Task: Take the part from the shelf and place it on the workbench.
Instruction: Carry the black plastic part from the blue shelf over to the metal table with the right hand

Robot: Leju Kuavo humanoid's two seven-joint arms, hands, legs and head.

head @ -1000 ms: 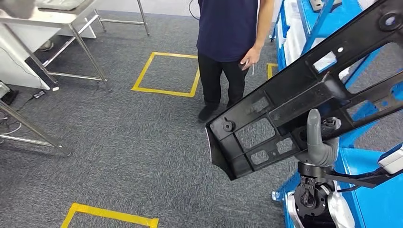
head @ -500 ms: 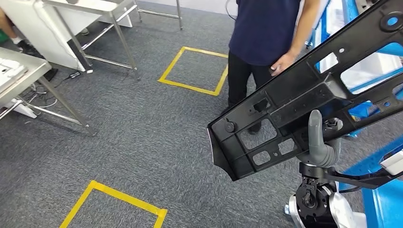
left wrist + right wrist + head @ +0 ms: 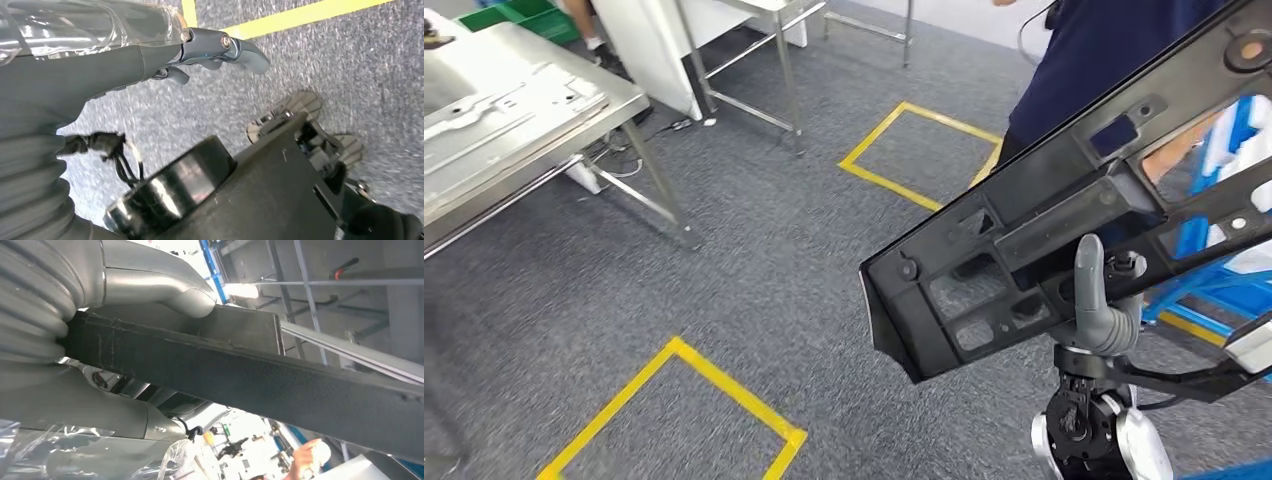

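While right hand (image 3: 1105, 300) fingers hold part (image 3: 1064, 200), workbench (image 3: 514, 130) stands on grey carpet (image 3: 724, 270).

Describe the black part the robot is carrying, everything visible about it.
The part is a long, flat black panel, plastic by its look, with raised ribs, rectangular cutouts, round bosses and small holes. It is held in the air above the grey carpet, slanting up from its blunt lower end toward the head view's upper right, where it runs out of frame. The right hand grips it by its lower long edge, thumb on the ribbed face. Nothing else visibly touches it.
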